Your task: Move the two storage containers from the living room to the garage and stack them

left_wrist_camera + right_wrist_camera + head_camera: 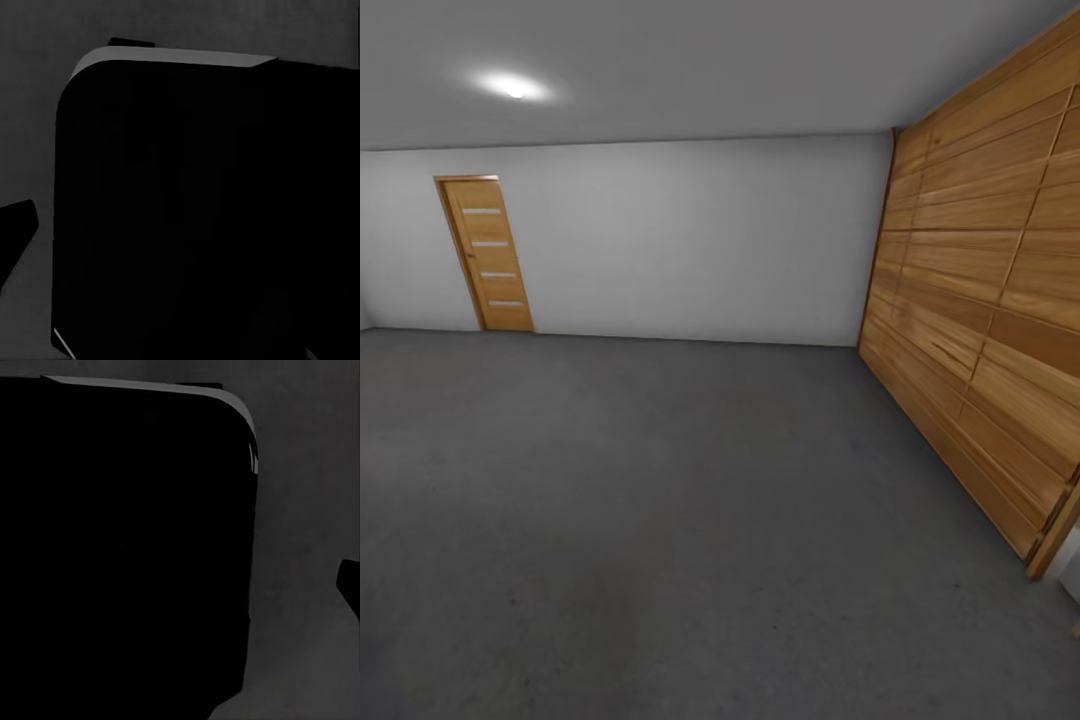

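I am in the garage, facing its plain white back wall [700,240] under a grey ceiling. The dark grey, rough floor [660,520] spreads out ahead of me. The two storage containers are out of view, and so is the living room. In the left wrist view a large black rounded body [202,210] of the robot sits over the grey floor [30,112]. The right wrist view has the same black body [120,547] with grey floor [307,510] beside it.
A large wood-slat panel door [990,300] runs along the right side, coming close at the lower right. A narrow wooden door [488,255] with small glass slots stands in the back wall at far left. A ceiling light [512,86] glows above it.
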{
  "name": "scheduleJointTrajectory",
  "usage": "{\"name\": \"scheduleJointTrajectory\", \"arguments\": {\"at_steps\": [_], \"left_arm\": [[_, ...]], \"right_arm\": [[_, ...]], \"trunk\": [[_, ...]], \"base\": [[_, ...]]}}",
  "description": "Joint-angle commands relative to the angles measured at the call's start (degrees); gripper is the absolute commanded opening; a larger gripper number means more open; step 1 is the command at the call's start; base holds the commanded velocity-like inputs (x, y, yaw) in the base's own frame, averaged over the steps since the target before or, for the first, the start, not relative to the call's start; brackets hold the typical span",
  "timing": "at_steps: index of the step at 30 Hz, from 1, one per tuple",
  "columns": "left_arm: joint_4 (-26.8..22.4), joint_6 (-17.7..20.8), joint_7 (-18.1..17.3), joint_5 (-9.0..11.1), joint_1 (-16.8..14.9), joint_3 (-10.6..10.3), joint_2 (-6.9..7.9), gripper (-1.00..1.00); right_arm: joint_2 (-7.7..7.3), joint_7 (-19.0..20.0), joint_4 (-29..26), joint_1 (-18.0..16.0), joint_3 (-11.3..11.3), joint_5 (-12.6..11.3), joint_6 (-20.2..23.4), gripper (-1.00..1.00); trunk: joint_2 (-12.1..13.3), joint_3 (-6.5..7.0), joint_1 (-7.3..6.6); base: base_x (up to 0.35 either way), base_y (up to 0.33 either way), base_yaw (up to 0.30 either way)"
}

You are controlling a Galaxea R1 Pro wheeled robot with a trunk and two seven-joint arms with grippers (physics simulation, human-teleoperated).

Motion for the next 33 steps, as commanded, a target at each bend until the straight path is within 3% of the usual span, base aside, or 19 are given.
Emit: {"name": "scheduleJointTrajectory", "arguments": {"at_steps": [1, 11, 33], "left_arm": [[0.0, -0.1, 0.0, 0.5, 0.0, 0.2, -0.02, 1.0], [0.0, -0.1, 0.0, 0.5, 0.0, 0.2, -0.01, 1.0], [0.0, -0.2, 0.0, 0.5, 0.0, 0.2, -0.01, 1.0]], "right_arm": [[0.02, 0.0, 0.0, 0.0, 0.0, 0.0, -0.2, 1.0], [-0.32, 0.0, 0.0, 0.0, 0.1, 0.3, -0.4, 1.0], [-0.32, 0.0, 0.0, 0.0, 0.1, 0.2, -0.4, 1.0]], "trunk": [[0.0, -0.04, 0.03], [0.0, -0.04, 0.03], [0.0, -0.04, 0.03]], "base": [[0.321, 0.0, 0.0], [0.321, 0.0, 0.043], [0.321, 0.0, 0.264]]}}
